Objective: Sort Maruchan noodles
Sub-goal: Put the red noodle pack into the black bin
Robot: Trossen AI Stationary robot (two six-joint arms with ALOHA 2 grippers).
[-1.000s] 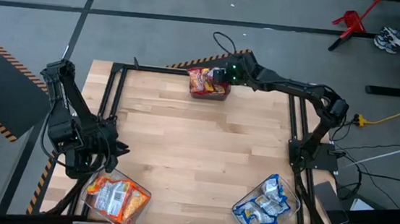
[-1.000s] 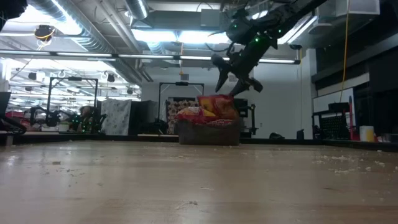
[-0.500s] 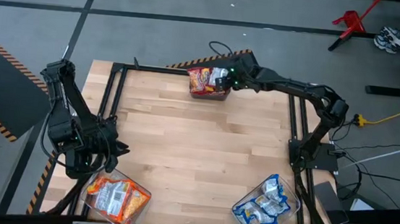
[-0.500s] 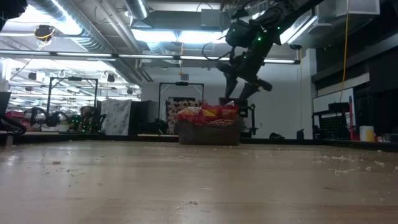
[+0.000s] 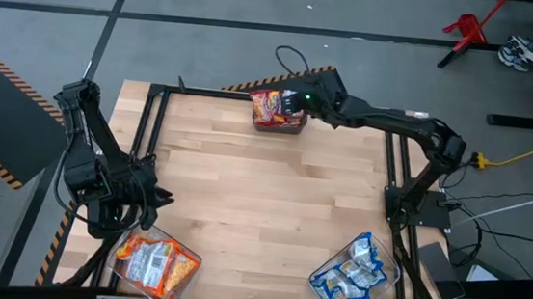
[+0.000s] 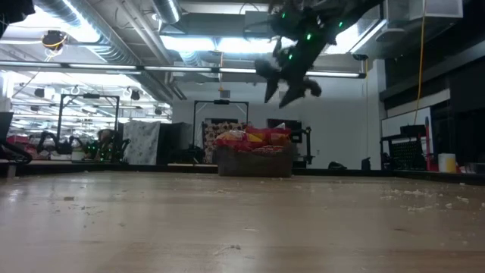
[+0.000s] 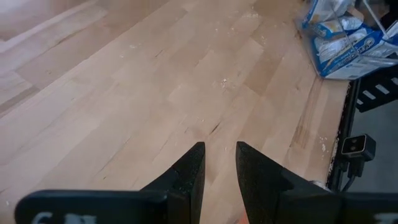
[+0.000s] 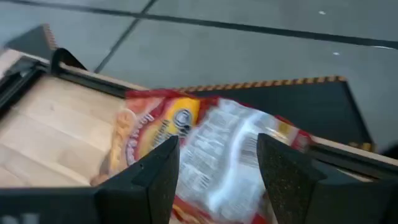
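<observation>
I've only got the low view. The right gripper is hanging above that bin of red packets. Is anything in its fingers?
Observer: No. The right wrist view shows the right gripper open, with nothing between its fingers and the red packets lying below it.
Operator: I can see just that one pile. Where are the other colours?
Observer: From above, the blue-and-white packets are piled at the near right corner of the table.
Operator: And the orange ones?
Observer: The orange packets are at the near left corner, with the left gripper waiting just beside them, holding nothing.
</observation>
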